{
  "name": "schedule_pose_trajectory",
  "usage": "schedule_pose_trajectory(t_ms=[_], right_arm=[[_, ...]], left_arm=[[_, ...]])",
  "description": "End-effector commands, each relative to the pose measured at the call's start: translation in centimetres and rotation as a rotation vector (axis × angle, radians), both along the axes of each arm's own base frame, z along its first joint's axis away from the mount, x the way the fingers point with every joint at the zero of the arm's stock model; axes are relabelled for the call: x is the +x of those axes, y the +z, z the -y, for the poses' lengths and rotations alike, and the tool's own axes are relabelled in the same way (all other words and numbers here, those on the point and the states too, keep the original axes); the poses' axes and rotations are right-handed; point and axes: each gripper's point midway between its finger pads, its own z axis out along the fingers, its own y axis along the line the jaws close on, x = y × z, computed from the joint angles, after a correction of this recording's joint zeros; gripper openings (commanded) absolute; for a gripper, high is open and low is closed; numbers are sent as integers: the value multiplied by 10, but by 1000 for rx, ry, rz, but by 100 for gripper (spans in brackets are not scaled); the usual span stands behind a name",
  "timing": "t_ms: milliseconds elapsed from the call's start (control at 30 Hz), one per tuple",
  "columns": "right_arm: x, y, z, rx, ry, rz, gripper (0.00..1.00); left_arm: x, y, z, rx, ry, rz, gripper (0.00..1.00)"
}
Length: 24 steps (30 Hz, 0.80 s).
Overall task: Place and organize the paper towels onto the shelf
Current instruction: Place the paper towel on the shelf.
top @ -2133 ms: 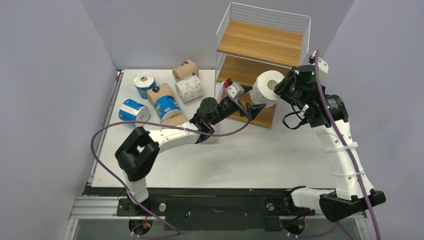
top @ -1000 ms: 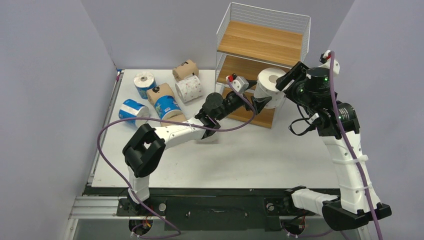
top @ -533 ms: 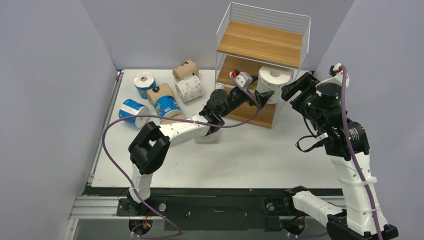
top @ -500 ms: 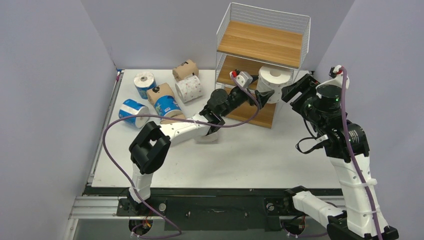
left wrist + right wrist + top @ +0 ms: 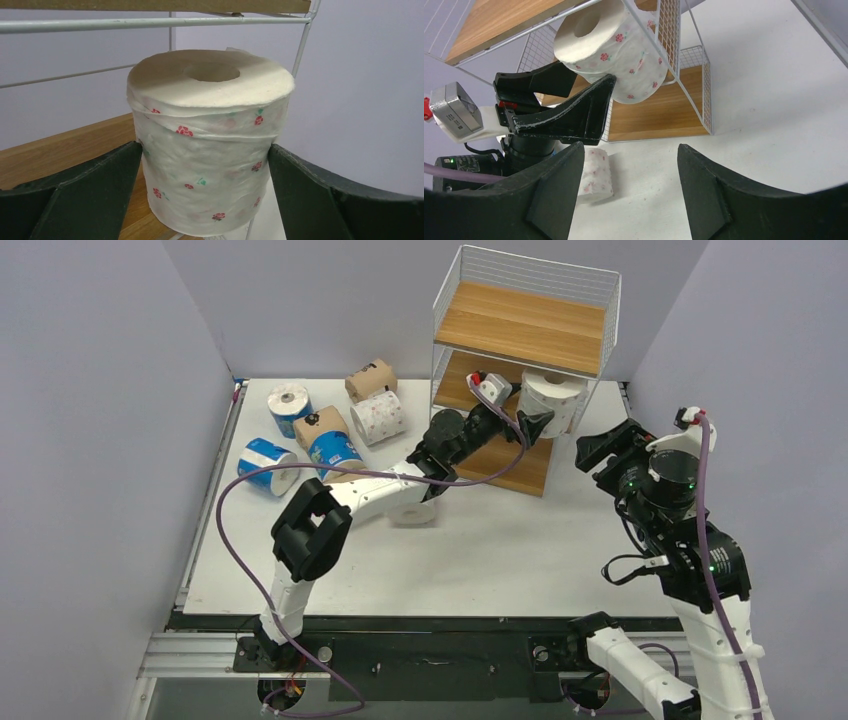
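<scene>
Step in hand: setting the first roll down on the shelf (image 5: 520, 325). The white dotted roll (image 5: 551, 398) stands upright, core up, on the middle board. It is at the right front corner, close against the wire side panel. The top board is bare.

The left gripper (image 5: 205, 147) reaches into the middle tier from the front left. Its fingers (image 5: 95, 185) are spread wide, one on each side of the roll, right at the wrapper. I cannot tell whether they press on it or only stand against it.

The right gripper (image 5: 629, 150) hangs off the shelf's right front, apart from the roll. Its fingers are parted with nothing between them.

Stock left: a second dotted roll (image 5: 594, 176) lies on the table (image 5: 520, 540) just under the left arm. The other rolls (image 5: 333, 450), brown, blue-and-white and one more dotted, sit clustered at the table's far left.

Judgement: this placement is nearly done, but the task has barely begun, with one roll of nine shelved.

Next move: get both fingers clear of the wrapper, then draw the left gripper straight back along its approach with no sideways sweep. The roll sits near the board's edge, so a dragging finger could tip it off. After that, fetch the second dotted roll and stand it beside this one, keeping kinds together.
</scene>
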Motion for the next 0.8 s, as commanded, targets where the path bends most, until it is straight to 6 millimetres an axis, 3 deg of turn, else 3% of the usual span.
schedule_pose_trajectory(t_ms=[0, 267, 467, 500, 667, 767], right_arm=[[-1, 11, 4, -18, -15, 58, 64], [-13, 13, 13, -46, -36, 84, 64], [-23, 6, 23, -71, -61, 88, 64], [-24, 2, 25, -78, -68, 81, 64], [-31, -8, 33, -100, -93, 74, 64], [-34, -13, 34, -104, -95, 66, 64]], left_arm=[[6, 25, -8, -41, 11, 7, 100], [-26, 58, -31, -57, -36, 42, 96], [-37, 48, -49, -46, -19, 8, 99], [-37, 40, -49, -28, -20, -17, 97], [-43, 22, -44, 12, -65, -79, 60], [-43, 11, -34, 36, -103, -98, 48]])
